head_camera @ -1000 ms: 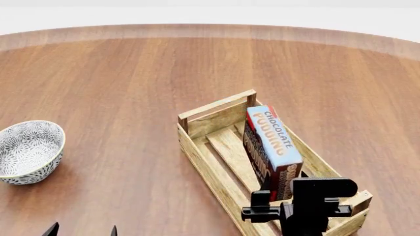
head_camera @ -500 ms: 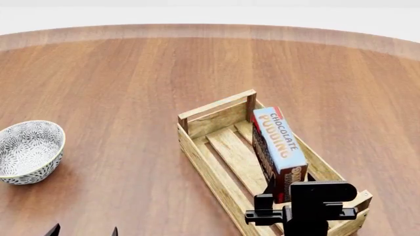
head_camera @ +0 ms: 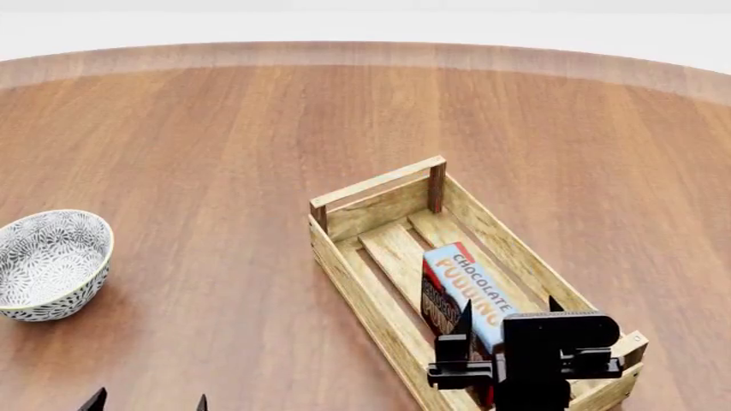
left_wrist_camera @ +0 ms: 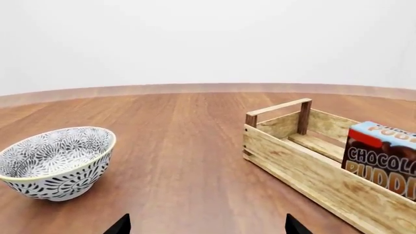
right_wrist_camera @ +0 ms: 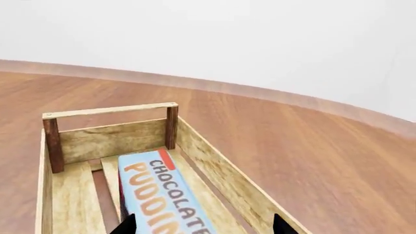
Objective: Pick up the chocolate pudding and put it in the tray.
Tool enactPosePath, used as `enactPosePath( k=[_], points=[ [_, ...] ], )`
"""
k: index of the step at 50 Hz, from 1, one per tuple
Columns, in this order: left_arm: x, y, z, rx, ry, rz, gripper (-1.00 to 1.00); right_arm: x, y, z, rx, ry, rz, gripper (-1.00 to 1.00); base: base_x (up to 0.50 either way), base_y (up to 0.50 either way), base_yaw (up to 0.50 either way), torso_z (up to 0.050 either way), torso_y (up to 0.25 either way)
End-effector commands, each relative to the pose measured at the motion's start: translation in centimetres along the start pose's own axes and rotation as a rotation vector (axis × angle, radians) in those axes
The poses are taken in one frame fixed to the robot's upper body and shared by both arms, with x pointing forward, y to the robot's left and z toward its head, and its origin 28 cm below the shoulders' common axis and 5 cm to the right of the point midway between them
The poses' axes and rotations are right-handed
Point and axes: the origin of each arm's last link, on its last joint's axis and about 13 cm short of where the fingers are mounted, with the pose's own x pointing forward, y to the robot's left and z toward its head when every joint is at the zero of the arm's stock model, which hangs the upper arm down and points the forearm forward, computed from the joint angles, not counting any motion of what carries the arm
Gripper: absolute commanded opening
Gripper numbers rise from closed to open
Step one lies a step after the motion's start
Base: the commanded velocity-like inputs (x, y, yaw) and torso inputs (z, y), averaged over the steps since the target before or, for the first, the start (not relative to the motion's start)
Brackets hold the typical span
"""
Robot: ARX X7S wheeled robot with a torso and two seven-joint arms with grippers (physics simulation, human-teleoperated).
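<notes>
**Pudding carton lying in the crate, right end effector spread above it**

We see the chocolate pudding (head_camera: 466, 289) lying inside the tray (head_camera: 356, 272) on its slatted floor, light-blue lettered face up, long axis running along the crate; its near end is hidden behind the right end effector (head_camera: 506, 318) in the head view; the carton sits toward the near half, the far handle bar end of the crate bare of it.

Right end effector hangs over the near end of the tray; we read its fingers (head_camera: 463, 318) as spread apart, one dark tip on each side of the carton; in the right wrist view the two tips (right_wrist_camera: 128, 225) show at the frame edge straddling the chocolate pudding (right_wrist_camera: 159, 192) with a gap to it, nothing pinched; contact with the carton we cannot confirm.

Left end effector (left_wrist_camera: 204, 225) low over the bare desk (head_camera: 228, 128), only its two dark fingertips visible, set wide apart, holding nothing; in the head view its tips (head_camera: 145, 401) peek in at the bottom edge.

A patterned bowl (head_camera: 51, 264) stands upright on the desk, well apart from the tray, on the robot's left; from the left wrist view the bowl (left_wrist_camera: 57, 162) and tray (left_wrist_camera: 305, 170) sit on opposite sides.
</notes>
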Motion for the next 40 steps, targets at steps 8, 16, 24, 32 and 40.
enactPosePath(
  k=[8, 16, 24, 32, 40],
  points=[
    [0.3, 0.2, 3.5, 0.009, -0.095, 0.011, 1.00, -1.7, 0.4, 2.3, 0.078, -0.190, 0.009, 1.00, 0.00, 0.00, 0.00, 0.000, 0.000],
    [0.1, 0.2, 4.8, 0.000, -0.139, 0.021, 1.00, -4.3, 0.8, 4.9, 0.104, -0.289, 0.027, 1.00, 0.00, 0.00, 0.00, 0.000, 0.000],
    [0.1, 0.0, 5.7, -0.005, -0.160, 0.010, 1.00, -5.7, 0.8, 6.3, 0.108, -0.345, 0.034, 1.00, 0.00, 0.00, 0.00, 0.000, 0.000],
    [0.1, 0.0, 6.0, -0.005, -0.168, 0.012, 1.00, -6.4, 0.9, 6.6, 0.101, -0.365, 0.040, 1.00, 0.00, 0.00, 0.00, 0.000, 0.000],
    [0.0, -0.1, 6.3, -0.002, -0.174, 0.009, 1.00, -6.6, 0.9, 6.4, 0.104, -0.366, 0.039, 1.00, 0.00, 0.00, 0.00, 0.000, 0.000]
  ],
)
